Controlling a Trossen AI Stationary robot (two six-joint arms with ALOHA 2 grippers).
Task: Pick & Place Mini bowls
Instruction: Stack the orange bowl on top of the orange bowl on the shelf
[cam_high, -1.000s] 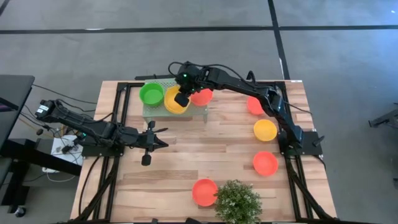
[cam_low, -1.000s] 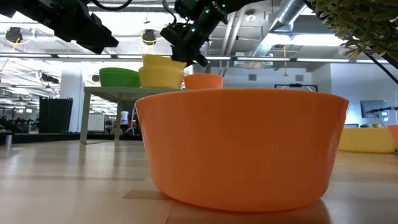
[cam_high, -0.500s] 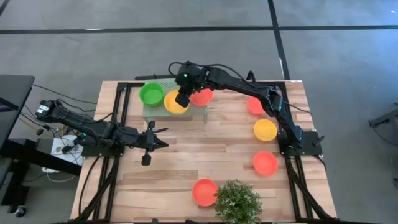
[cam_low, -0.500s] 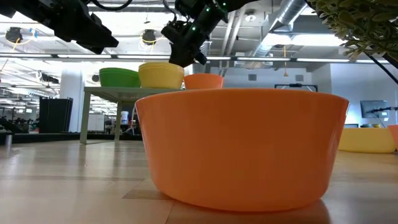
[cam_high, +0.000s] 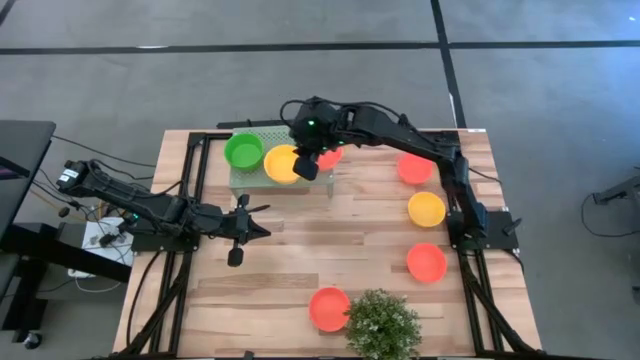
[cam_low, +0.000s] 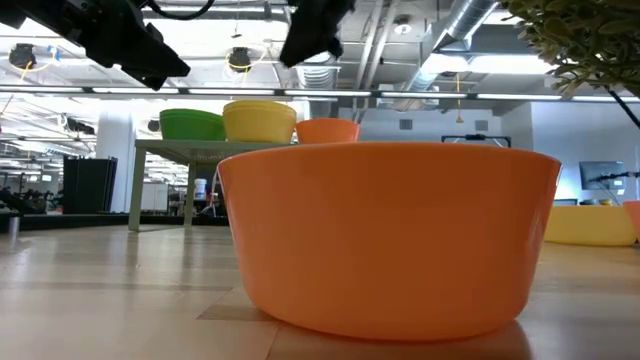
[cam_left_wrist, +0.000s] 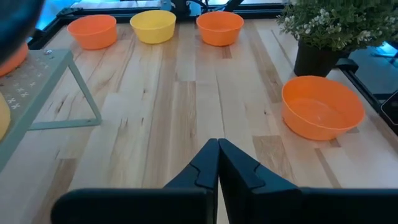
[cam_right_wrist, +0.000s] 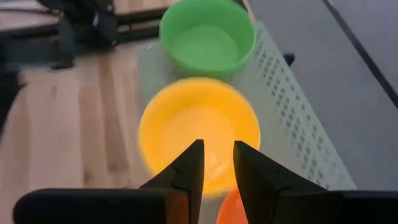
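The right gripper (cam_high: 307, 168) hangs over the pale green perforated stand (cam_high: 262, 178) at the table's far edge, just above the yellow bowls (cam_high: 281, 163), its fingers (cam_right_wrist: 189, 163) a narrow gap apart and holding nothing; that reads as a bowl just set down on the stand, with the arm clear of it. The stand carries 4 mini bowls: a green bowl (cam_high: 243, 151) at its left end, two nested yellow ones in the middle, and a red-orange bowl (cam_high: 327, 156) at its right end, largely hidden under the arm from above but plain in the low view (cam_low: 327, 130). Apart from the nesting, all look empty. Along the table's right edge lie 3 more bowls: a red-orange bowl (cam_high: 414, 168), another yellow bowl (cam_high: 426, 209) and a third red-orange bowl (cam_high: 426, 262). Another red-orange bowl (cam_high: 329, 308) sits at the near edge, just beside the potted plant (cam_high: 381, 324). By my judgement those 4 await collection. The left gripper (cam_high: 236, 230) waits near the left edge, fingers (cam_left_wrist: 205, 168) pressed together and empty.
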